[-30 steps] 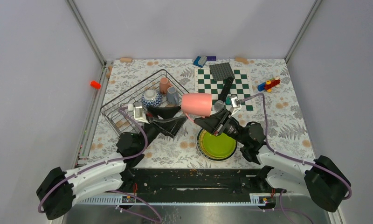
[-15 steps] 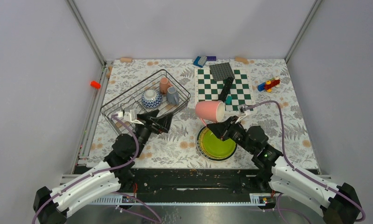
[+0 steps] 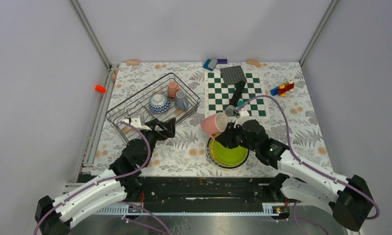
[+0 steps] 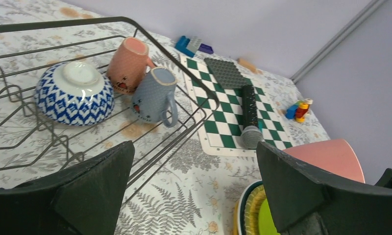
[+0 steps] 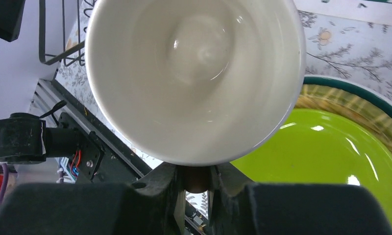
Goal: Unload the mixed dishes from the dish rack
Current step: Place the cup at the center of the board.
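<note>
Top external shows the pink mug (image 3: 211, 125) tipped sideways, white inside.

A: Right wrist view: pink mug (image 5: 194, 73) is seen as white interior only. Outer wall is hidden; the pinched part is mostly masked by the right gripper (image 5: 196, 178).
B: Plate stack (image 5: 331, 147) is cut by the right edge there.
A: Left wrist view: dish rack (image 4: 86, 21) is cropped at left. Print on the grey mug (image 4: 152, 95) cannot be made out.
B: Overhead: toy blocks (image 3: 282, 89) are too small to be told apart.

High rear overview, two close wrist views
</note>
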Robot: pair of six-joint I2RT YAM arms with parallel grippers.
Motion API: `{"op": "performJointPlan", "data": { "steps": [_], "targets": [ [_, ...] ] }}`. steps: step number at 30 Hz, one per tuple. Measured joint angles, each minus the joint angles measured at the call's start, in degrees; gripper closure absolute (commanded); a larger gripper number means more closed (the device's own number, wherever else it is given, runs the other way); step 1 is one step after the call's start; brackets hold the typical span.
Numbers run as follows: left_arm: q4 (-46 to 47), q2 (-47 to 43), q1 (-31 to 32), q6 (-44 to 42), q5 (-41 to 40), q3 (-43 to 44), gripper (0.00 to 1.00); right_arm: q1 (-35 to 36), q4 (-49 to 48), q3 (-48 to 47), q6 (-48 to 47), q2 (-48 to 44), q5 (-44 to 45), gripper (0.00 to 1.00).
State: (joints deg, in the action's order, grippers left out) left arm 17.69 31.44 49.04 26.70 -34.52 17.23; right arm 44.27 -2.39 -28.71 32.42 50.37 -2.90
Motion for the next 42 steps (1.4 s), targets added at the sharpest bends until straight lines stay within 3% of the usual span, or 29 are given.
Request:
{"op": "performJointPlan", "data": {
  "steps": [8, 23, 42],
  "targets": [
    [-4.85, -0.22, 0.00, 0.13, -3.30, 0.52, 0.01, 0.44, 3.19, -10.19, -4.07, 14.56, -4.13, 1.00],
    [-10.91, 0.17, 0.00, 1.20, -6.73, 2.51, 0.01, 2.95, 13.94, -23.19, -9.16, 30.38, 2.36, 1.00],
    [-14.51, 2.93, 0.00, 2.01, -8.50, 4.44, 0.01, 3.85, 18.47, -28.20, -11.82, 39.06, 8.15, 0.93]
  ]
}}
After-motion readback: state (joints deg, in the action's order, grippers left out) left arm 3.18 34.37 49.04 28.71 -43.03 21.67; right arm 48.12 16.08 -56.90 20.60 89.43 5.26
